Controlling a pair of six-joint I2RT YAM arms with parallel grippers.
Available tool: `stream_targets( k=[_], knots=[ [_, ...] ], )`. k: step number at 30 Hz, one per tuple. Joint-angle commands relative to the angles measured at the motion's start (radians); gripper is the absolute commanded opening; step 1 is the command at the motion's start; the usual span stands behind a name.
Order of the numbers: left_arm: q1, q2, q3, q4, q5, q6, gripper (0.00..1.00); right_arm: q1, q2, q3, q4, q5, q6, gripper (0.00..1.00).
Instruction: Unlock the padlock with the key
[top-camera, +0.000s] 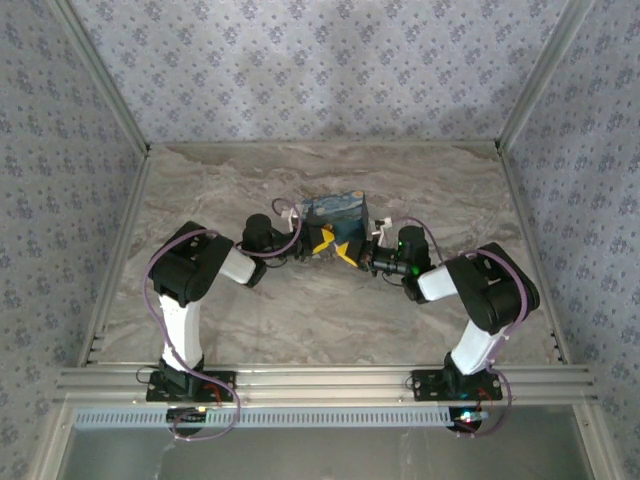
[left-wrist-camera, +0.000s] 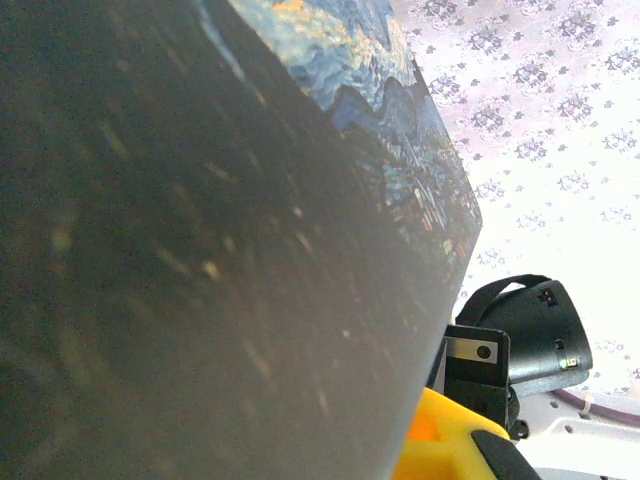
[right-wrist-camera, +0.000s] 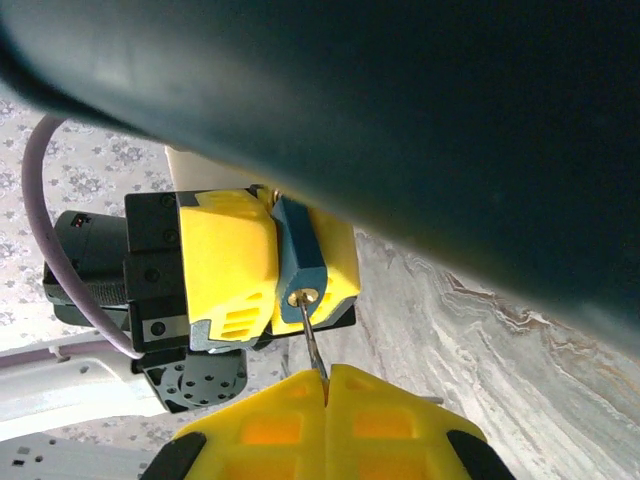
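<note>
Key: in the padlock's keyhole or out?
In: the key runs from the right end effector into the brass keyhole of the padlock.

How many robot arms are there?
2. The left arm reaches in from the left, the left gripper shut on the padlock by the box. The right arm reaches in from the right, the right gripper pinching the key.

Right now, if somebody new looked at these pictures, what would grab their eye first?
The bright yellow claws meeting in the middle of the table: the left claw grips the tiny blue padlock, and the right claw pinches the key, its thin blade at the brass keyhole. Next, the starry-night box right behind them, looming dark and close in both wrist views.
</note>
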Motion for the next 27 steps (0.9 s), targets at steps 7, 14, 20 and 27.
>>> stream_targets(
  k=[7, 14, 20, 27],
  knots=[
    [-0.011, 0.002, 0.014, 0.064, 0.056, 0.018, 0.0, 0.003, 0.014, 0.057, 0.035, -0.005, 0.098, 0.0],
    [-0.026, -0.003, 0.023, 0.04, 0.085, 0.036, 0.0, -0.008, 0.016, 0.111, -0.081, 0.014, 0.068, 0.0],
    [-0.06, -0.035, 0.029, -0.022, 0.111, 0.09, 0.0, -0.01, 0.041, 0.165, -0.113, 0.032, 0.111, 0.0],
    [-0.066, -0.024, 0.038, 0.033, 0.123, 0.048, 0.0, 0.001, 0.069, 0.214, -0.192, 0.027, 0.017, 0.0]
  ],
)
